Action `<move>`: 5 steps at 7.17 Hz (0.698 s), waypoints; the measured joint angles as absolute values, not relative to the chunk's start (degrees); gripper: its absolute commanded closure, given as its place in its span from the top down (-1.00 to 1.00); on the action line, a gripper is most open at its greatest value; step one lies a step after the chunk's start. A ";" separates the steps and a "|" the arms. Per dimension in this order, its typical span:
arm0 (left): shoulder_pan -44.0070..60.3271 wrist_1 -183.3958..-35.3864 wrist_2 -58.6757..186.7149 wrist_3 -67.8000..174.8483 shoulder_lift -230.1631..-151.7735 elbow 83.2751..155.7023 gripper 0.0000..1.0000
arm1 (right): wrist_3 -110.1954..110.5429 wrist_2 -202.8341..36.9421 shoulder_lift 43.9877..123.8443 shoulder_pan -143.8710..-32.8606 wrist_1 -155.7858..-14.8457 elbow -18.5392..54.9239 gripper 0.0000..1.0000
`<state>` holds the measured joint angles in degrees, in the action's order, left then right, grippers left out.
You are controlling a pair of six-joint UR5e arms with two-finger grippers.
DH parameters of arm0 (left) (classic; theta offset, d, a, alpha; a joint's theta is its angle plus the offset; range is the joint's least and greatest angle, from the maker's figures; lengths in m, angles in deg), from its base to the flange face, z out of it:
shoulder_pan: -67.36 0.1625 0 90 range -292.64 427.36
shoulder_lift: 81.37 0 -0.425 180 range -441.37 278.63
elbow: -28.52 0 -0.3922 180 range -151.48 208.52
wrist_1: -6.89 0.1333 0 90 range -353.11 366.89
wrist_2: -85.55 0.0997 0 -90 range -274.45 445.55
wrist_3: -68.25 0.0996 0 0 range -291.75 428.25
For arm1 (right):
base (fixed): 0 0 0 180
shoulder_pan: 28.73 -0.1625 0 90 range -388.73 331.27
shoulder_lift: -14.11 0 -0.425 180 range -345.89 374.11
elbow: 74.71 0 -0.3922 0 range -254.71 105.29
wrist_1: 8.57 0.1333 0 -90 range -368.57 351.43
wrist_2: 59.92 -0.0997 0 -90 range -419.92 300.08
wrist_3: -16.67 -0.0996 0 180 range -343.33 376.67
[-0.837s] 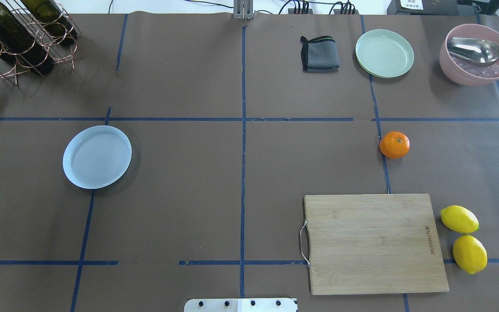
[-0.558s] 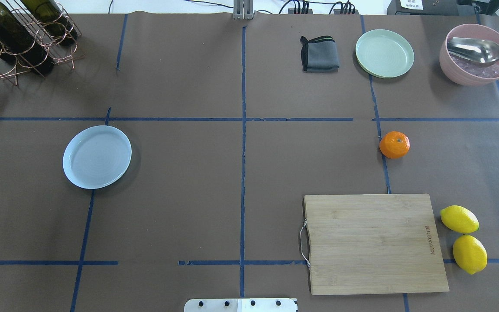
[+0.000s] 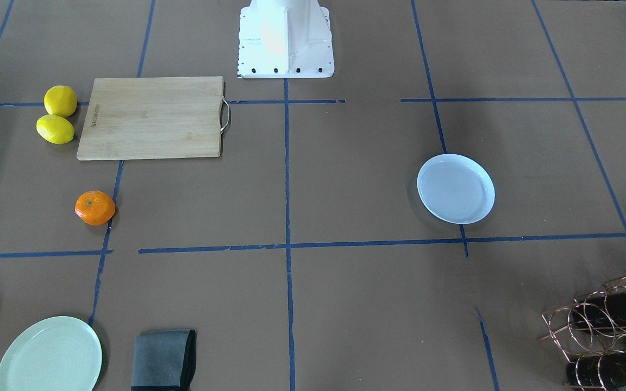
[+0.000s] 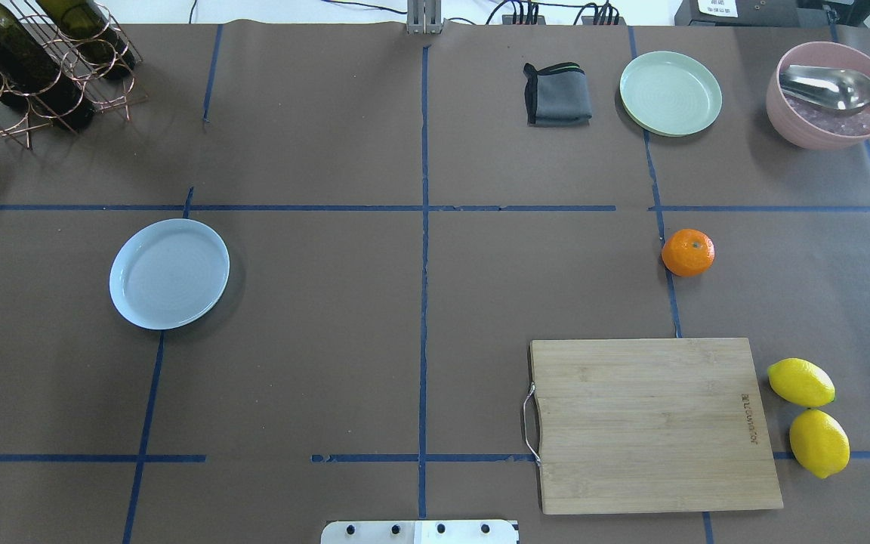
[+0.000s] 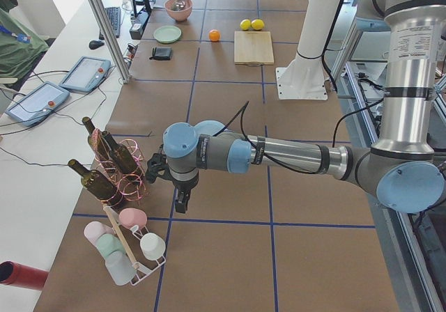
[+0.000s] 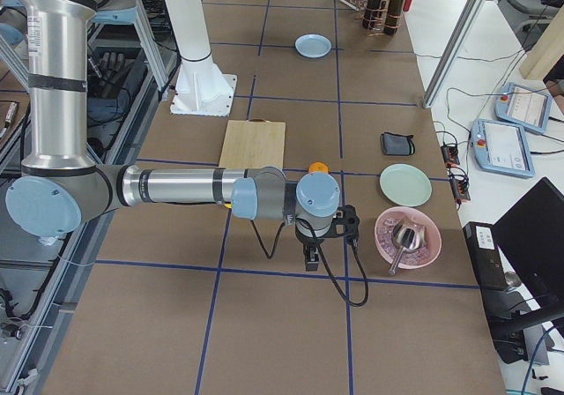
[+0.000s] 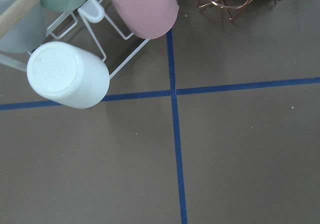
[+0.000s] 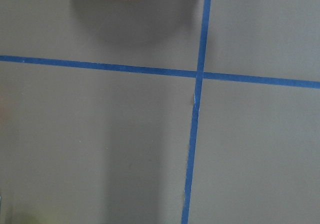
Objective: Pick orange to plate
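Observation:
The orange (image 4: 688, 252) sits on the brown table beside a blue tape line, beyond the cutting board; it also shows in the front view (image 3: 94, 207). The pale bluish-white plate (image 4: 169, 273) lies empty far across the table, on my left side (image 3: 456, 188). Neither gripper shows in the overhead or front view. My left gripper (image 5: 180, 204) hangs over the table's left end near the bottle rack. My right gripper (image 6: 310, 258) hangs at the right end, beside the pink bowl. I cannot tell from these side views whether either is open or shut.
A bamboo cutting board (image 4: 654, 425) lies on the robot's side of the orange, with two yellow lemons (image 4: 809, 415) beside it. A pale green plate (image 4: 671, 93), a grey cloth (image 4: 557, 94) and a pink bowl with a spoon (image 4: 831, 94) line the far edge. A wire bottle rack (image 4: 35, 60) stands far left.

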<state>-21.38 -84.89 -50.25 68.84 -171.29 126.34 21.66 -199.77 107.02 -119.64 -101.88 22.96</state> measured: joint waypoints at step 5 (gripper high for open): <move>-3.29 -103.37 -48.55 31.44 -170.96 130.39 0.88 | 21.76 -199.73 104.45 -118.87 -102.04 24.54 1.00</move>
